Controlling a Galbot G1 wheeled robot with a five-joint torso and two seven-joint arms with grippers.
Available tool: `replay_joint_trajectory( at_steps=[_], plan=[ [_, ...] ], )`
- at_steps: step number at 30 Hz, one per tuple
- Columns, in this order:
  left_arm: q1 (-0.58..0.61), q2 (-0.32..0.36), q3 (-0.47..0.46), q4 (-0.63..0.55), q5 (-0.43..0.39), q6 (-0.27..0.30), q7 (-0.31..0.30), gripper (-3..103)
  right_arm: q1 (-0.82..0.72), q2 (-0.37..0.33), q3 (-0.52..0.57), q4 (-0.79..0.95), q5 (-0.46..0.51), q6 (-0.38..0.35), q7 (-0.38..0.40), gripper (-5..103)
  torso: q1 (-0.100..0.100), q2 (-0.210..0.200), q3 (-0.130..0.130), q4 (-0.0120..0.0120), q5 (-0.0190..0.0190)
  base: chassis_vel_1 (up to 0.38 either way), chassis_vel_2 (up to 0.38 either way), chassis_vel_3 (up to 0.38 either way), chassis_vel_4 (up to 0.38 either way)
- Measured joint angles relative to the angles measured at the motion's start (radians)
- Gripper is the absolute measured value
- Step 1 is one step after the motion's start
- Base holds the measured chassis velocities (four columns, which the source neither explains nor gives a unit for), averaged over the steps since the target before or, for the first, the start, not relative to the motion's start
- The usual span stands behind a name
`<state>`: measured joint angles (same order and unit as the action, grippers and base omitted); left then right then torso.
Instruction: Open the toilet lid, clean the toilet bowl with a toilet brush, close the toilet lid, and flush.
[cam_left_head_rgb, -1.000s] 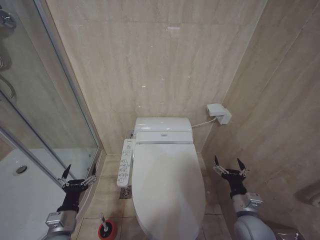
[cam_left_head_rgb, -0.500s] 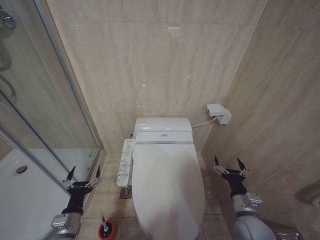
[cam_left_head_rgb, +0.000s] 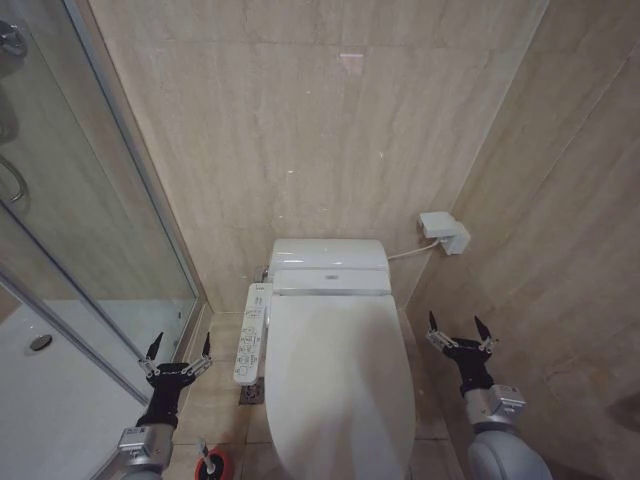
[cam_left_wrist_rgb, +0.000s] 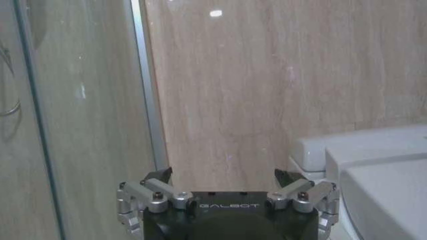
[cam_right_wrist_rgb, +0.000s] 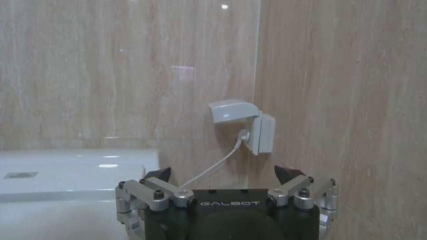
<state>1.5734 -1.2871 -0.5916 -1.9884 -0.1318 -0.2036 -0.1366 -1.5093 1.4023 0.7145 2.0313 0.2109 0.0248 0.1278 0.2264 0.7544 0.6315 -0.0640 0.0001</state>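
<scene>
The left gripper (cam_left_head_rgb: 178, 352), fingers spread and empty, is hovering above the floor between the shower glass (cam_left_head_rgb: 90, 250) and the toilet's side button panel (cam_left_head_rgb: 250, 330), while the right gripper (cam_left_head_rgb: 460, 333), likewise spread and empty, is hanging near the right-hand wall beside the toilet. The toilet lid (cam_left_head_rgb: 340, 390) is lying shut over the toilet bowl, and the toilet brush (cam_left_head_rgb: 207, 462) is standing in its red holder on the floor by the toilet's left front edge. The opening step is judged not yet begun; it calls for a gripper reaching the lid's front rim to lift it.
</scene>
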Motion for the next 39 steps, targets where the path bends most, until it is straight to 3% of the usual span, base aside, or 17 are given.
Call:
replay_joint_trajectory(
  at_steps=[39],
  plan=[
    [-0.066, -0.023, 0.019, 0.066, 0.006, -0.047, 0.019, 99, 0.000, 0.000, 0.000, 0.000, 0.000, 0.000, 0.000, 100, 0.000, 0.000, 0.000, 0.0000, -0.0001, -0.013, 0.012, 0.016, -0.009]
  ],
)
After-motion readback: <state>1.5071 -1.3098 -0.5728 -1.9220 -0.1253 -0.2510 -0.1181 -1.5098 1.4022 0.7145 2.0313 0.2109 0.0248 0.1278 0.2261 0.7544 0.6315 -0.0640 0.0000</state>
